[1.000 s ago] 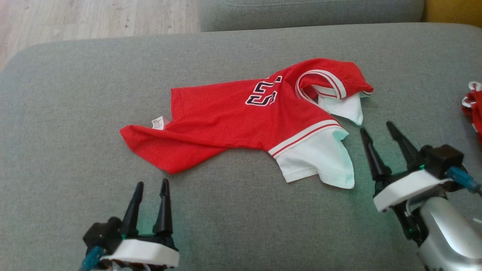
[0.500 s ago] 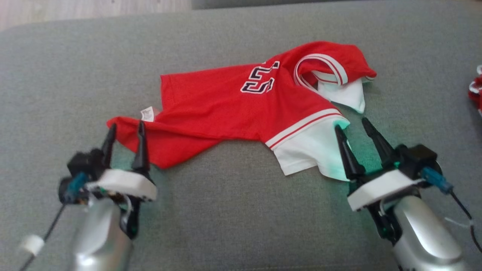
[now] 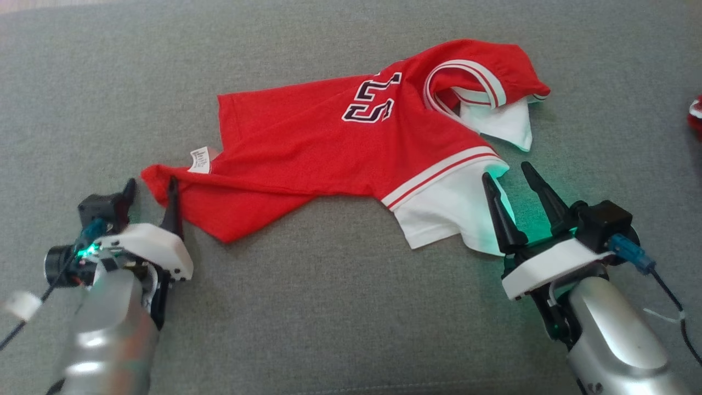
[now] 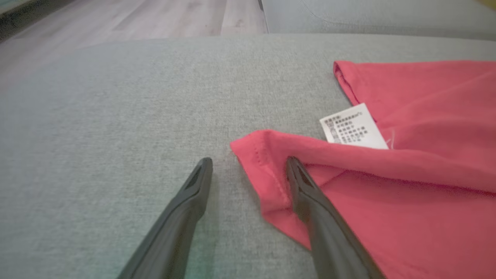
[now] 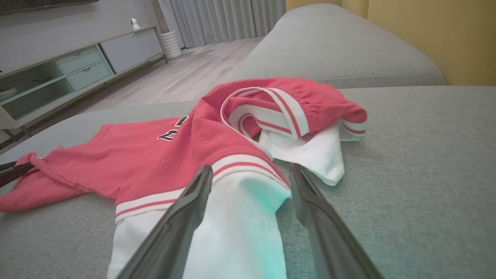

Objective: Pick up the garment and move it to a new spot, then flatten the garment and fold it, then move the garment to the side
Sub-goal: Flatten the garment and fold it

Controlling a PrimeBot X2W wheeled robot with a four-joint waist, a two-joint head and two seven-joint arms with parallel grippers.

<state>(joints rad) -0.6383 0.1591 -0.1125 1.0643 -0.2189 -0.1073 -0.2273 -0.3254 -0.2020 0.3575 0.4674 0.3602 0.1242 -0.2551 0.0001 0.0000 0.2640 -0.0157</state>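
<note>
The left gripper stands open at the garment's lower hem corner. In the left wrist view one dark finger lies over the red cloth and the other over bare cushion, with the tip of the corner between them. Whether either finger presses on the fabric cannot be told. The right gripper is also spread wide, its fingers straddling the end of the white sleeve, which is tinted by a green glow.

The garment, a red jersey with white sleeves and striped trim, lies crumpled across the middle of the grey sofa cushion, spanning from one gripper to the other.

A white care label sticks out near the hem corner, just beyond the left fingers. It has rows of small print (too fine to read, even close up). On the chest are dark numerals outlined in white. A fold cuts across them, so the digits cannot be read for certain. The striped neckband is rolled over, hiding part of the far sleeve beneath it.

At the right edge of the head view, a scrap of another red item is cut off by the frame.
</note>
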